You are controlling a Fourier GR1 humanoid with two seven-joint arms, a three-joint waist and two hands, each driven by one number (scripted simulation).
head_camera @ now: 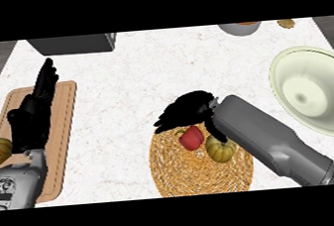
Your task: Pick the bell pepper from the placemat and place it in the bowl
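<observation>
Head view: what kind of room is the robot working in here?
Most likely a kitchen counter. A pale speckled worktop carries a woven placemat with a red bell pepper and a small squash on it, a large pale bowl at the right and a wooden cutting board at the left.

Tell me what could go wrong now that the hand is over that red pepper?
1. A small yellow-orange squash lies right beside the red bell pepper on the round woven placemat, so the right hand might nudge or catch it instead.
2. The pale green bowl sits off to the right at the counter's edge; the carry must cross open counter, and the pepper could slip.
</observation>
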